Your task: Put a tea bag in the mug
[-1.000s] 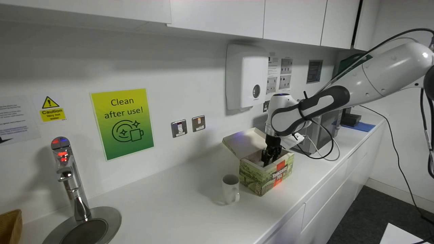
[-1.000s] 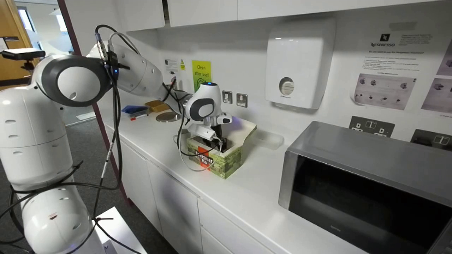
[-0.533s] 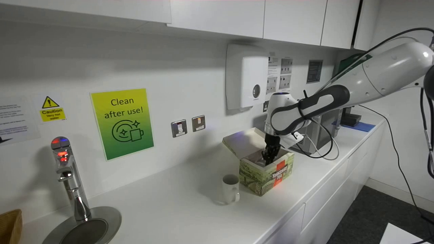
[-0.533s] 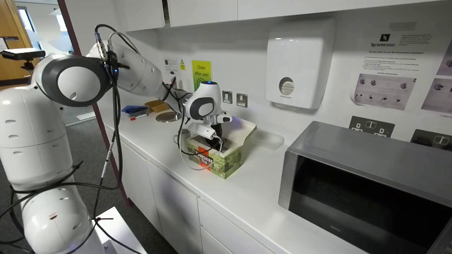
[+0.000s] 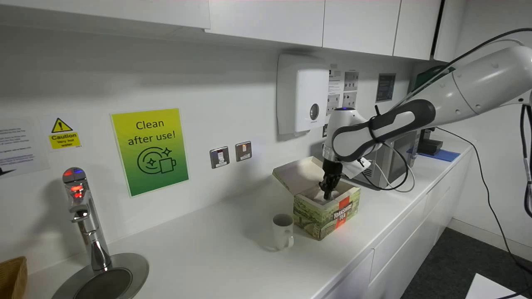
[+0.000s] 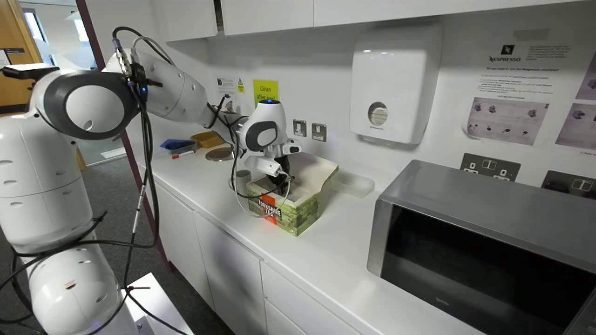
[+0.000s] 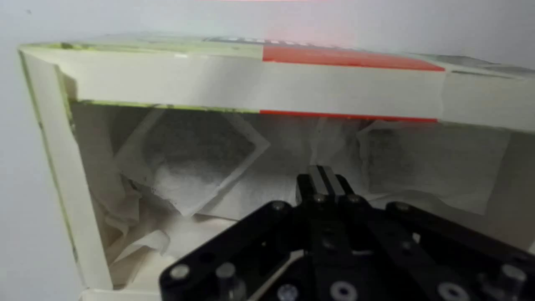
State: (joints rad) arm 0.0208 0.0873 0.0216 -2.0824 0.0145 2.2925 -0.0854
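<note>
A: Posn of gripper [image 7: 324,173]?

B: Down in tea box [image 5: 319,216], lid [image 5: 301,174] tipped back. Jaws closed, pads [image 7: 316,180] together per wrist view. Can't tell if paper is pinched btwn them; pale paper lies right behind.

A: Contents?

B: Tea bag [image 7: 200,152] flat & cornerwise to one side of pads; 2nd bag [image 7: 426,163] on the other side. Both well inside.

A: Mug [image 5: 282,234]?

B: Upright on counter [image 5: 199,265], just beside box, handle twd front edge. Shows in both ext. views. Can't see its bottom.

A: So step = get one bag out, IMO. Best way?

B: Lift straight & slow, chk wrist view for paper hanging at the pads. If none: part jaws, straddle an edge, squeeze on paper border, not leaf pouch (prob. tears there). Clear the rim [image 7: 250,81] w/ room to spare b4 going sideways, as a bag will likely hang limp & catch.

A: Risks?

B: 2 bags clinging, poss. Also bumping mug from the side. Come in from above, centre over mouth, let go low.
</note>
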